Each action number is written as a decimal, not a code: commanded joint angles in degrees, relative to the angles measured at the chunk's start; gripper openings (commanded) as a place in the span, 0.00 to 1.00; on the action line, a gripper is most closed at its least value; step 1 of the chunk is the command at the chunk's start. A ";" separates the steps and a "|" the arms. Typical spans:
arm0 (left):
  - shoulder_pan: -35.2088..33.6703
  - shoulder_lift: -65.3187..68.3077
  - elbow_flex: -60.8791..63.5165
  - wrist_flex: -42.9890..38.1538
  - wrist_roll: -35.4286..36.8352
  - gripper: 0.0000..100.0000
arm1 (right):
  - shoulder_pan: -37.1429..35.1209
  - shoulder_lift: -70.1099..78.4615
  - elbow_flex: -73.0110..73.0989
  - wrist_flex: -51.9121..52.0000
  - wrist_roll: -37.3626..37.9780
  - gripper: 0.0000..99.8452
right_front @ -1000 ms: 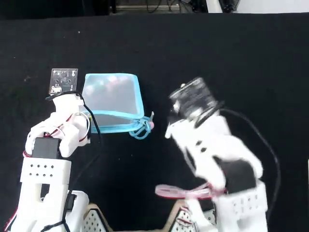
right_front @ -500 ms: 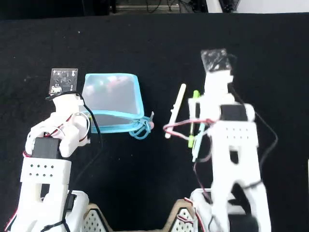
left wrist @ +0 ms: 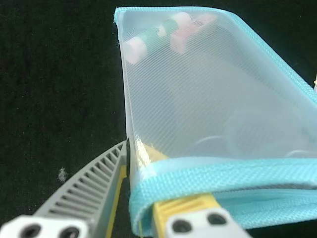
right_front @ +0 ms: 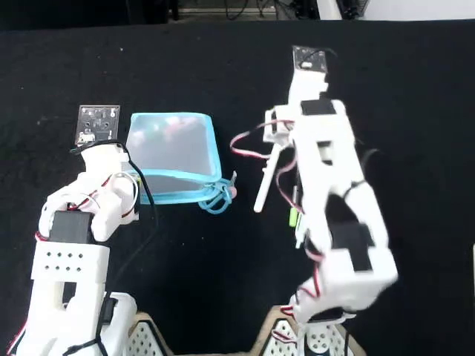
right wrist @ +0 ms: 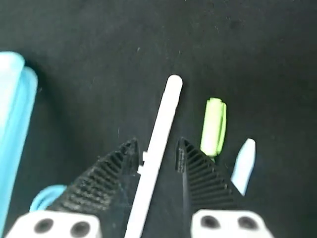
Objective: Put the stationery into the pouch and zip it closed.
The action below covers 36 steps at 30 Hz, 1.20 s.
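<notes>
High view: translucent mesh pouch with light-blue trim (right_front: 172,152) toward left edge of black tabletop (right_front: 386,89); slim white pen (right_front: 266,182) mid-tabletop.
Left wrist view: left pincer (left wrist: 133,153) clamped on pouch corner.
Right wrist view: right pincer (right wrist: 156,144) apart, straddling white pen, short green marker (right wrist: 214,126) just beside.

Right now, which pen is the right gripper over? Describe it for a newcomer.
On the black table, right of the blue mesh pouch, three pens lie side by side. It is the white pen straddled by the open right gripper: the only white one, nearest the pouch, with a green pen and a pale blue pen on its far side.
</notes>
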 commanded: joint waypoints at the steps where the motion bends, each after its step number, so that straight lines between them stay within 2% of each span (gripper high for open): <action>1: -0.57 -0.26 -0.48 0.53 0.35 0.03 | -0.53 7.34 -9.71 -0.70 -2.37 0.12; 16: -0.57 -0.26 -0.48 0.44 0.35 0.03 | 0.35 25.98 -28.70 5.36 -2.55 0.12; 26: -0.57 -0.26 -0.48 0.44 0.35 0.03 | 0.18 27.91 -32.84 10.99 -2.11 0.11; 28: -0.57 -0.26 -0.48 0.44 0.35 0.03 | 0.44 27.91 -32.48 11.43 -2.02 0.09; 30: -0.57 -0.26 -0.48 0.44 0.35 0.03 | 0.53 27.82 -32.40 12.40 -2.02 0.01; 36: -0.57 -0.26 -0.48 0.44 0.35 0.03 | -0.44 27.38 -34.42 20.66 0.35 0.01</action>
